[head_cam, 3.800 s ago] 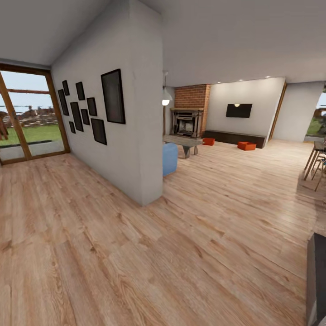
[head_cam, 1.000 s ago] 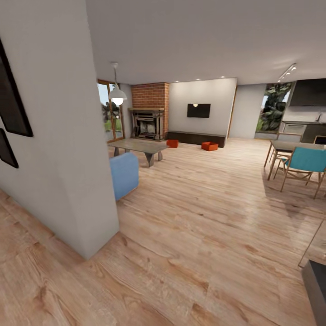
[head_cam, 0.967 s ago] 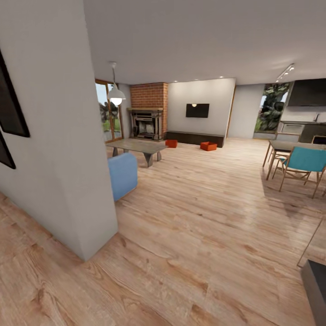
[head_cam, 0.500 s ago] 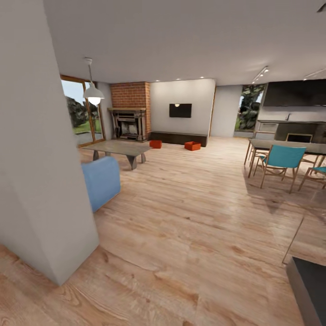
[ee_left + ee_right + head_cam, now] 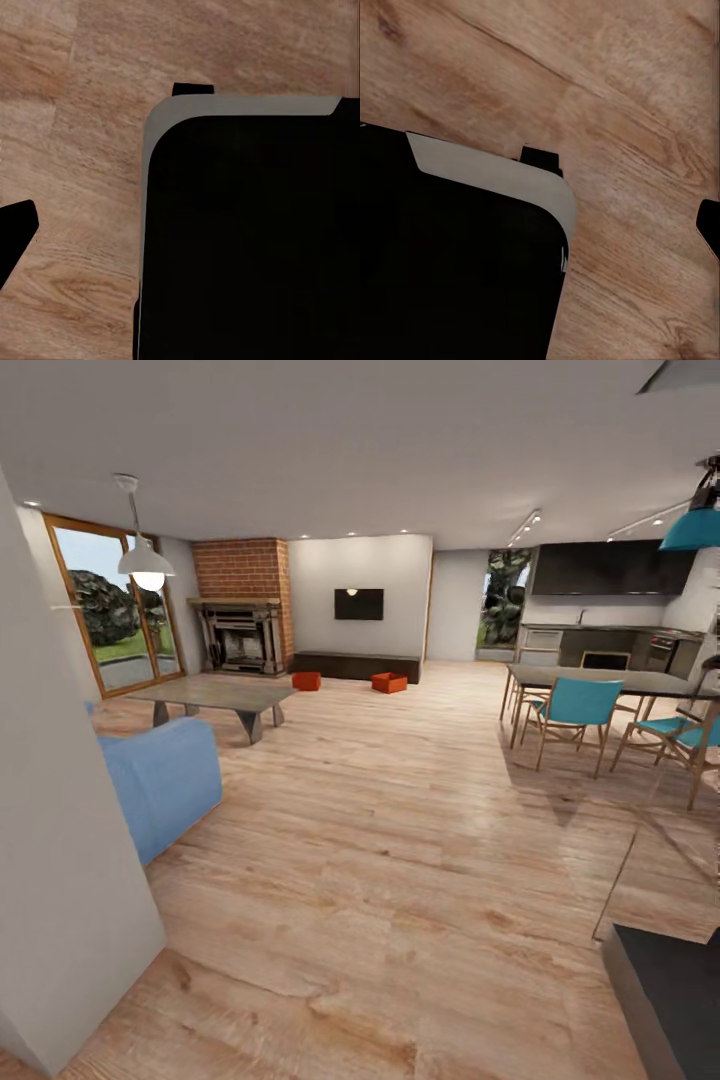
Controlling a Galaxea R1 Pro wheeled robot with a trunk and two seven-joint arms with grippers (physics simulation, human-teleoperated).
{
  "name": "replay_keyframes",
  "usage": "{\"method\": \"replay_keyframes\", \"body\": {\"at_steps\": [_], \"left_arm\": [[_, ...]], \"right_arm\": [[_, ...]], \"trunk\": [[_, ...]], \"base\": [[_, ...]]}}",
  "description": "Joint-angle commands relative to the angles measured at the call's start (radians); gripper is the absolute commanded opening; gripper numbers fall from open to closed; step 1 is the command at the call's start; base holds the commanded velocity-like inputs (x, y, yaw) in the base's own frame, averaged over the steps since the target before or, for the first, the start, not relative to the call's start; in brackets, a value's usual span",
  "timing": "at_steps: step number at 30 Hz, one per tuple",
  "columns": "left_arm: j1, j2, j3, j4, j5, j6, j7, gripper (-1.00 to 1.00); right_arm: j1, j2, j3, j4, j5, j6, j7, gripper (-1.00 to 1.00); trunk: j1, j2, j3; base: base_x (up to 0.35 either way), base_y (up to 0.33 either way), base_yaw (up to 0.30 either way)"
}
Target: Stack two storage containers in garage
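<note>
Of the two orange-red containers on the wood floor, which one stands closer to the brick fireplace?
The left container stands closer to the fireplace. The right container sits further along the dark low cabinet, below the wall TV.

No legible text, labels, brands, numbers or signs in any view. The wall TV (image 5: pixel 359 604) screen is blank and dark. Nothing printed on the two storage containers (image 5: pixel 389 682).

We see a blue sofa (image 5: pixel 165 785) beside a grey coffee table (image 5: pixel 215 695), a brick fireplace (image 5: pixel 240 605), a wall TV (image 5: pixel 359 604) above a dark low cabinet (image 5: pixel 355 665), and teal chairs (image 5: pixel 570 710) around a dining table (image 5: pixel 600 680).
</note>
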Motion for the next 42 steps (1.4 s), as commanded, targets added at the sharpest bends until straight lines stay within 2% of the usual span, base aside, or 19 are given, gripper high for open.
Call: {"method": "replay_keyframes", "body": {"at_steps": [1, 42], "left_arm": [[0.0, 0.0, 0.0, 0.0, 0.006, -0.003, 0.001, 1.0], [0.0, 0.001, 0.0, 0.0, 0.006, -0.001, 0.001, 1.0]], "right_arm": [[-0.001, 0.0, 0.008, 0.003, -0.009, -0.005, 0.001, 1.0], [-0.001, 0.0, 0.008, 0.003, -0.008, -0.005, 0.001, 1.0]], "trunk": [[0.001, 0.0, -0.001], [0.001, 0.0, -0.001]], "base": [[0.322, 0.0, -0.077], [0.322, 0.0, -0.002]]}}
